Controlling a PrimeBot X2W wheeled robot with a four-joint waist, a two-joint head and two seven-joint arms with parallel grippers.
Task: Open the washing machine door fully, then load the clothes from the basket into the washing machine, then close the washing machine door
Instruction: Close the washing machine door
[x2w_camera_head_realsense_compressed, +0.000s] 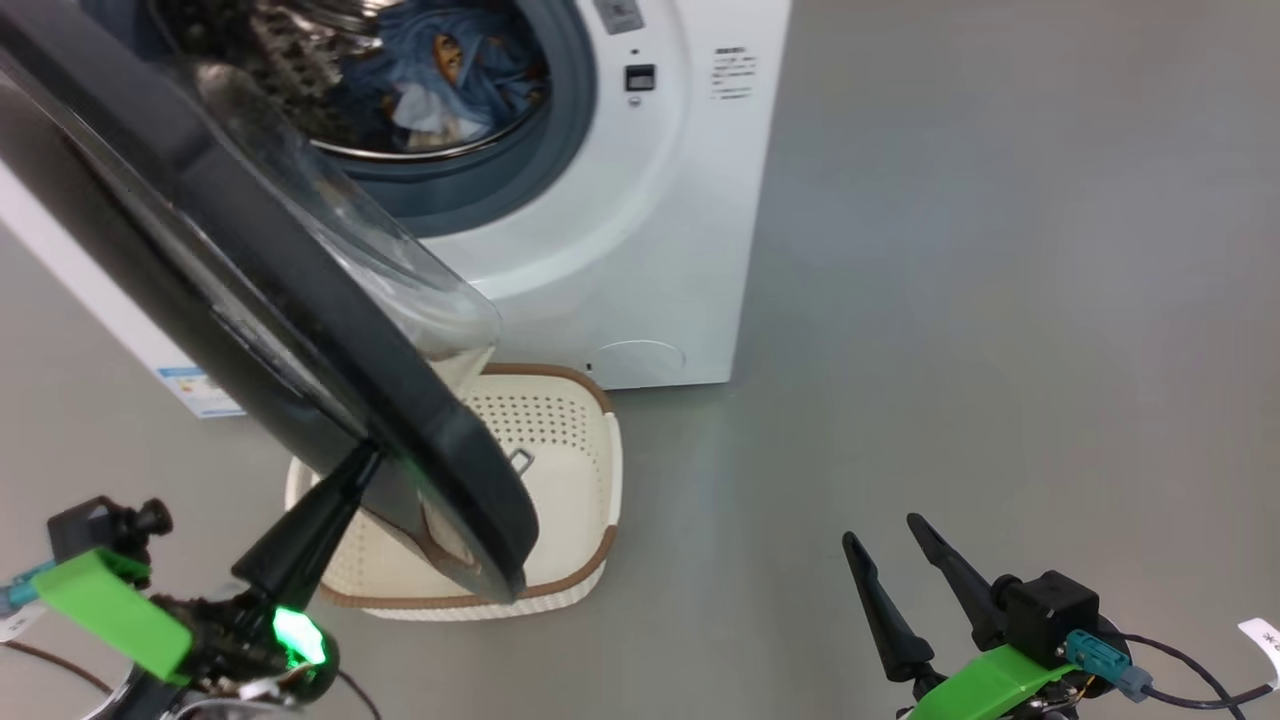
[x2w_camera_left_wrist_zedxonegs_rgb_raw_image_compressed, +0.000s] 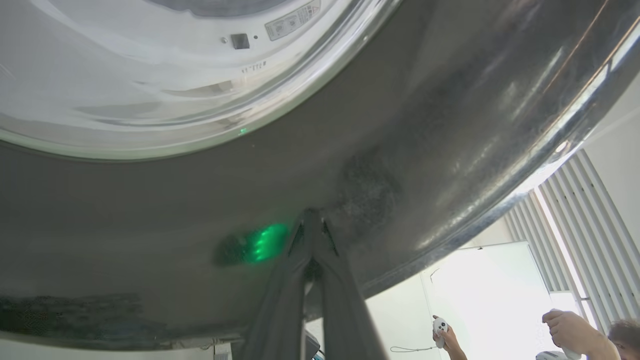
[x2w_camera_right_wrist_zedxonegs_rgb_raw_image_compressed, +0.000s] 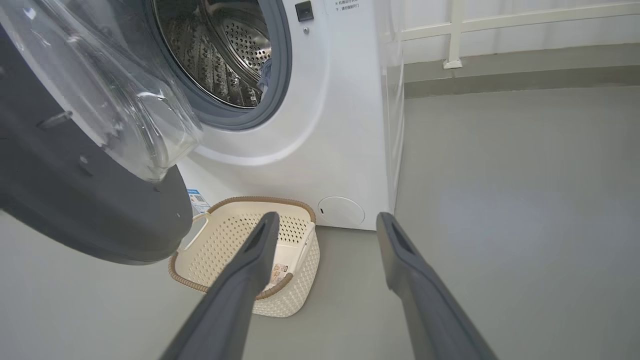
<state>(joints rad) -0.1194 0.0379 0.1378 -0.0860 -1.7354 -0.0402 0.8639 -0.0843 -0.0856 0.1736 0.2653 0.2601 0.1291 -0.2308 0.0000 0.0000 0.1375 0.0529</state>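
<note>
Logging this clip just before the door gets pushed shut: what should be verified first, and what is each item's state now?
1. Clothes inside the washing machine: ok, they lie in the drum.
2. Basket emptied: ok, no cloth in it.
3. Gasket free of cloth: cannot tell, the washing machine door hides its left side.
4. Left end effector shut, tips against the door's black rim: ok.
5. Right end effector open, holding nothing, apart from the door: ok.
6. Door latched: not ok, it stands ajar.
</note>
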